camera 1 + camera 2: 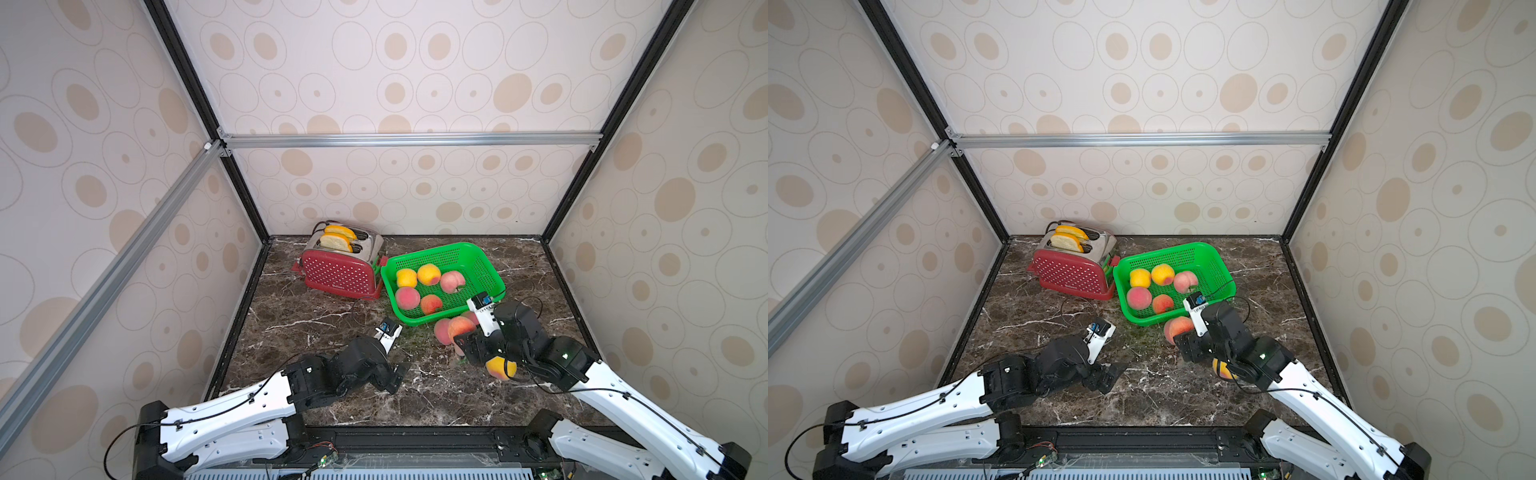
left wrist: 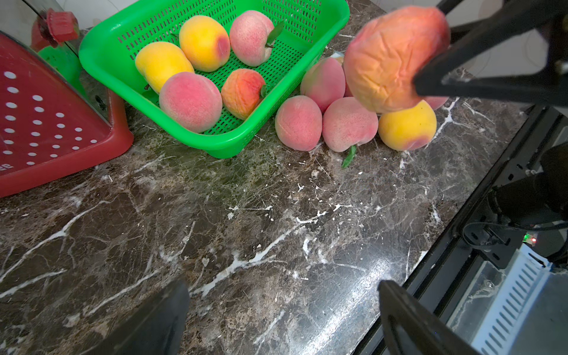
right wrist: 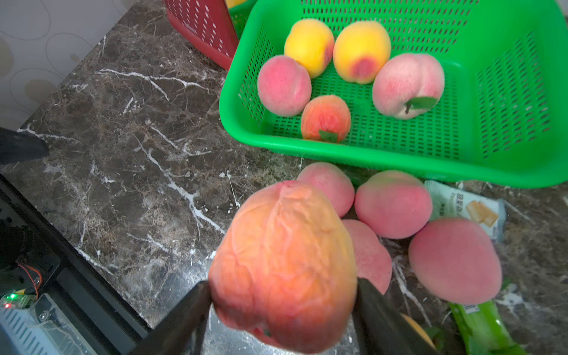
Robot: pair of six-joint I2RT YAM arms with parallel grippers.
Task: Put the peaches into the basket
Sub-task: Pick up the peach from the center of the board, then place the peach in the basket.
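Green basket (image 2: 215, 144) holds five peaches (image 2: 190, 101); others (image 2: 298, 123) beside, orange peach (image 3: 282, 264) aloft.

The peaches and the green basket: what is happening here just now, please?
The right end effector is gripping a wrinkled orange-red peach, held above the table just in front of the basket. Five peaches already lie in the basket. Several more peaches sit in a cluster on the table beside it. The left end effector is open and empty over bare table.
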